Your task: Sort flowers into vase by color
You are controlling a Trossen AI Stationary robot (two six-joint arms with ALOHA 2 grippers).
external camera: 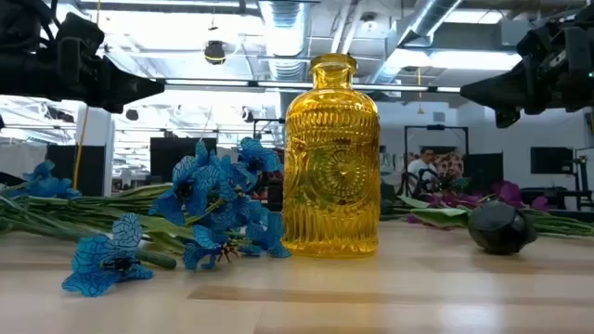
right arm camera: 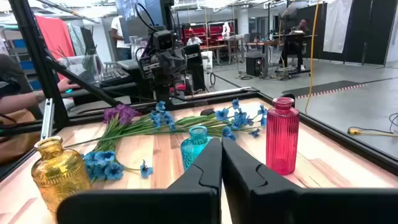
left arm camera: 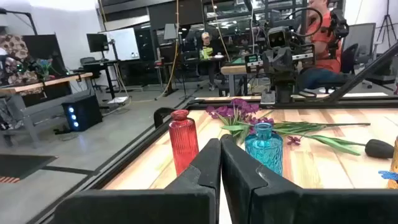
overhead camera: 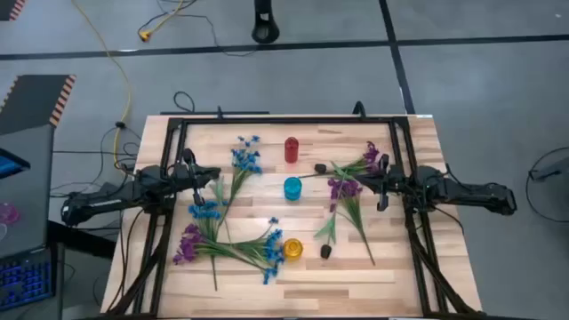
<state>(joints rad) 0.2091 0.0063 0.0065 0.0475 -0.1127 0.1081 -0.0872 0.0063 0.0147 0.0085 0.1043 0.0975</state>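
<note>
The desk [overhead camera: 356,276] is pale wooden planking with a black metal frame [overhead camera: 267,120] standing around its edges, set on a grey floor [overhead camera: 480,89] crossed by dark lines. A yellow cable [overhead camera: 116,67] trails over the floor beyond the left side, and a keyboard [overhead camera: 27,280] glows blue at the near left corner. From desk height the room behind is a big open workshop: bright ceiling lights, pipes, monitors, benches, and a few people sitting at workstations far back.

Three small glass vases stand in a rough line down the middle: a red vase [overhead camera: 291,149] farthest back, a blue vase [overhead camera: 292,188] in the centre, and a yellow vase [overhead camera: 292,250] nearest the front edge.

The flowers lie loose on the planks, none in a vase. On the left I count blue sprigs [overhead camera: 246,160] in about three clusters, one near the red vase, one near the left hand and one beside the yellow vase, plus one purple bloom [overhead camera: 188,246] at the left front. On the right lie two purple sprigs [overhead camera: 345,188] and two dark buds [overhead camera: 320,168].

The left hand [overhead camera: 214,172] hangs above the left flowers, fingers clenched on nothing. The right hand [overhead camera: 363,182] hangs over the right purple sprigs, likewise closed and empty.
</note>
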